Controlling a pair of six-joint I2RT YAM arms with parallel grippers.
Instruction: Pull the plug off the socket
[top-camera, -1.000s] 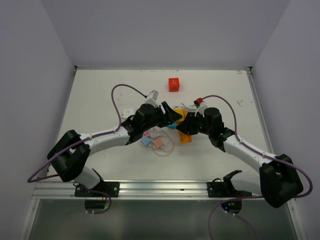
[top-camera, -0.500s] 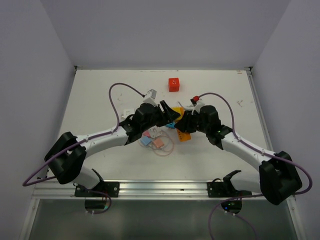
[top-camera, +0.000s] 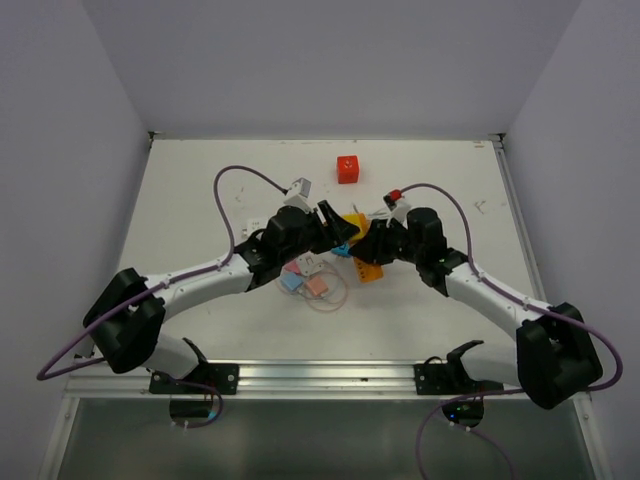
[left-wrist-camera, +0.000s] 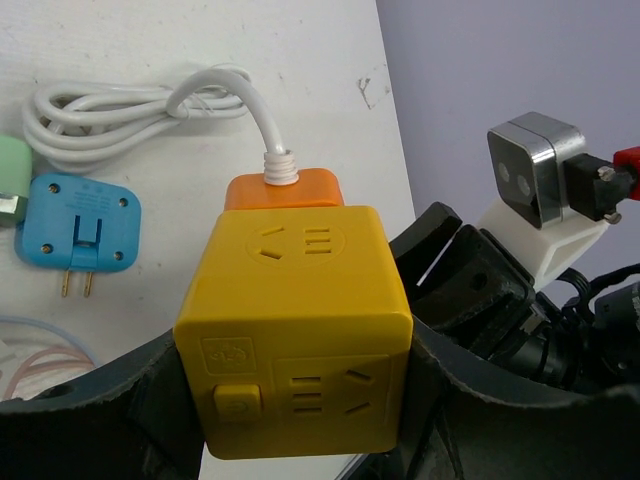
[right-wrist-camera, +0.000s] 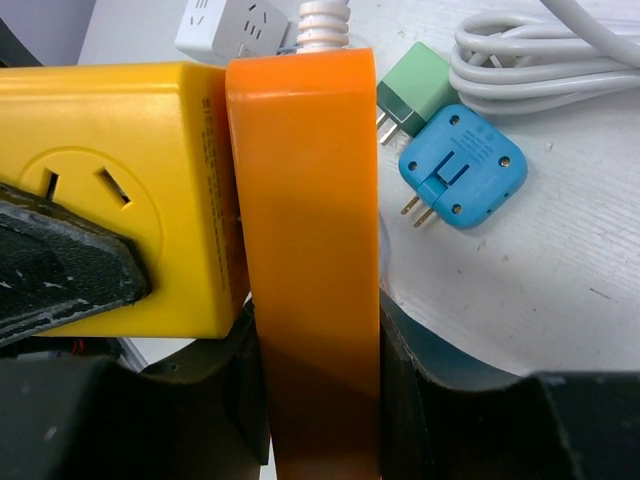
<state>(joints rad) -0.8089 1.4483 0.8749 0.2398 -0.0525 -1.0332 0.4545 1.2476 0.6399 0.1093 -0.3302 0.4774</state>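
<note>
Your table (top-camera: 200, 200) is a white surface walled on three sides. Both arms reach in from the near edge and meet near its middle. From above, their wrists cover most of what they hold, so only slivers of yellow and orange show between them.

The left gripper (top-camera: 338, 228) is clamped on the yellow socket cube (left-wrist-camera: 300, 320). In the left wrist view a dark finger presses each side of it, and both fingers are cut off by the bottom edge. The cube is lifted off the table and has outlets on the faces you can see.

The right gripper (top-camera: 372, 244) is clamped on the orange socket strip, with a dark finger on each flat side. Its fingertips run out of the right wrist view at the bottom. The strip sits flush against one face of the cube. The cube's prongs are hidden, so you cannot see how deep they are seated.

A white cable (left-wrist-camera: 130, 105) leaves the strip's ribbed collar and lies coiled on the table beyond. Just beside the coil are a blue adapter (left-wrist-camera: 80, 225), prongs showing, and a green adapter (right-wrist-camera: 420, 85), which the left wrist view cuts at its left edge. A white outlet block (right-wrist-camera: 235, 25) is clipped by the top of the right wrist view. A small red cube (top-camera: 347, 169) stands well apart, toward the back wall.
</note>
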